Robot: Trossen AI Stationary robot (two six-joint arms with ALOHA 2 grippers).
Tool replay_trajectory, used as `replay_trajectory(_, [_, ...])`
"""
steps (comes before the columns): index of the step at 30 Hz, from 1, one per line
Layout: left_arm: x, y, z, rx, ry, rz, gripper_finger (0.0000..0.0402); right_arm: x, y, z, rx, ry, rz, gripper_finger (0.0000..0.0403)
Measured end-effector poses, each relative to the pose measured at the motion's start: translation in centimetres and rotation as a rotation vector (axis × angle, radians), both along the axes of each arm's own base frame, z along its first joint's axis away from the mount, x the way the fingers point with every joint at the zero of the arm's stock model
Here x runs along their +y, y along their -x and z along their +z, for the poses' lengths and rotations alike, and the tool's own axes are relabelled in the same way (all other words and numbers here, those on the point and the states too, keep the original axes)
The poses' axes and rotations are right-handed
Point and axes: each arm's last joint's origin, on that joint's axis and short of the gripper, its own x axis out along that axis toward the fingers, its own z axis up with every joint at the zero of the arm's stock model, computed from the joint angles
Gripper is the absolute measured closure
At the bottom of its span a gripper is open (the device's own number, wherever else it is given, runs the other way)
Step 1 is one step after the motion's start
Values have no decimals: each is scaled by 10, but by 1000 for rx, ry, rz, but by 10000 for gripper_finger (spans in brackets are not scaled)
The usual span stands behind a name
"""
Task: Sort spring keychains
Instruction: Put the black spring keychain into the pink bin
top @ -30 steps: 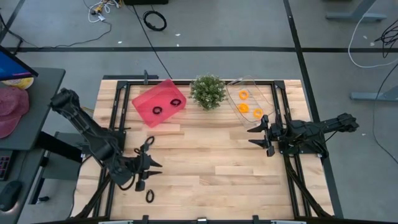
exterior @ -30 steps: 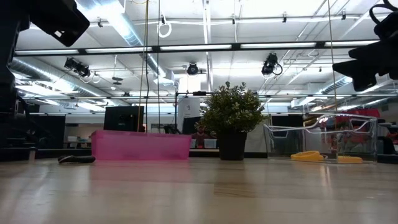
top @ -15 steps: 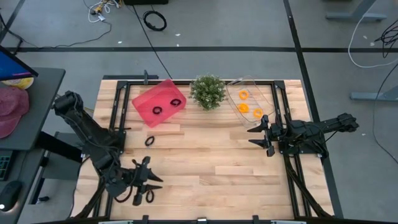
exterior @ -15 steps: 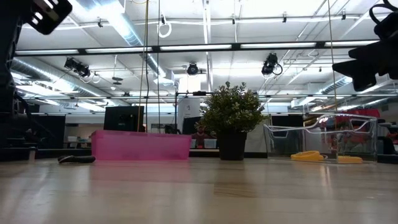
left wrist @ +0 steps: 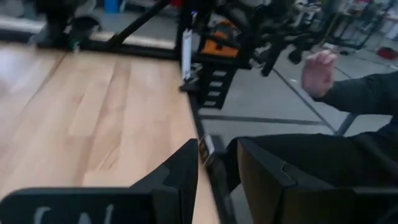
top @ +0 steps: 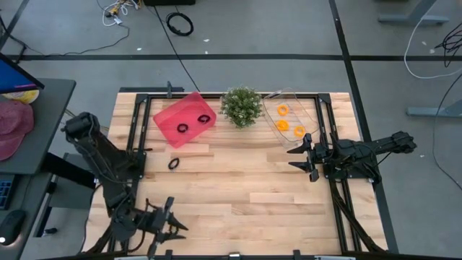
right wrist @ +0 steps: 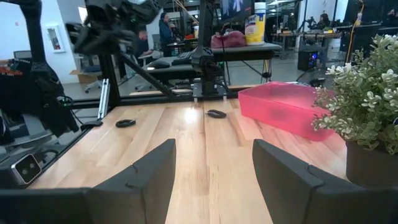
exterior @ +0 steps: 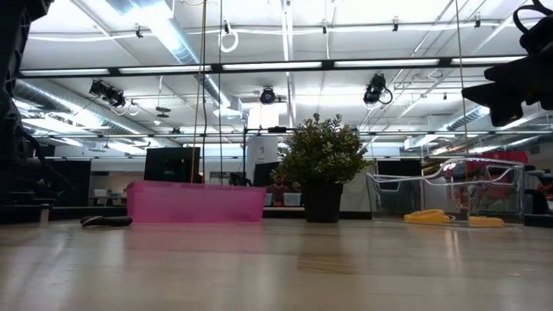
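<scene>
Two black spring keychains lie unsorted, one (top: 173, 164) near the pink bin (top: 167, 123), one (right wrist: 125, 123) by the near edge where my left gripper (top: 172, 220) has just swung, fingers partly open, holding nothing.

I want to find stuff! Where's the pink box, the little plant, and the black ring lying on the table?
pink box (top: 170, 124), high view, floor inside.
little plant (top: 241, 106), high view, leafy top.
black ring (top: 173, 164), high view, its coil.
</scene>
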Motion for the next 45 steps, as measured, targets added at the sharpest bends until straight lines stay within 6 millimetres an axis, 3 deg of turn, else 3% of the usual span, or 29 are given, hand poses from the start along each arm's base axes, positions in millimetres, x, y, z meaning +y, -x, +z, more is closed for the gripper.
replay_trajectory(10, [-75, -18, 49, -60, -270, -82, 285, 0, 0, 0, 0, 0, 0, 188])
replay_trajectory(16, [-95, -18, 39, 85, -427, 30, 285, 0, 0, 0, 0, 0, 0, 188])
replay_trajectory(22, [-83, -18, 18, 280, -349, 163, 285, 0, 0, 0, 0, 0, 0, 188])
replay_trajectory(27, [-57, -15, -1, 583, -141, 416, 285, 0, 0, 0, 0, 1, 0, 188])
replay_trajectory(35, [-49, -10, -44, 1110, -16, 756, 285, 0, 0, 0, 0, 1, 0, 188])
replay_trajectory(41, [-47, -24, -56, 1142, 23, 829, 285, 0, 0, 0, 0, 1, 1, 188])
replay_trajectory(45, [-47, -41, -57, 1109, 143, 821, 285, 0, 0, 0, 0, 1, 1, 188])
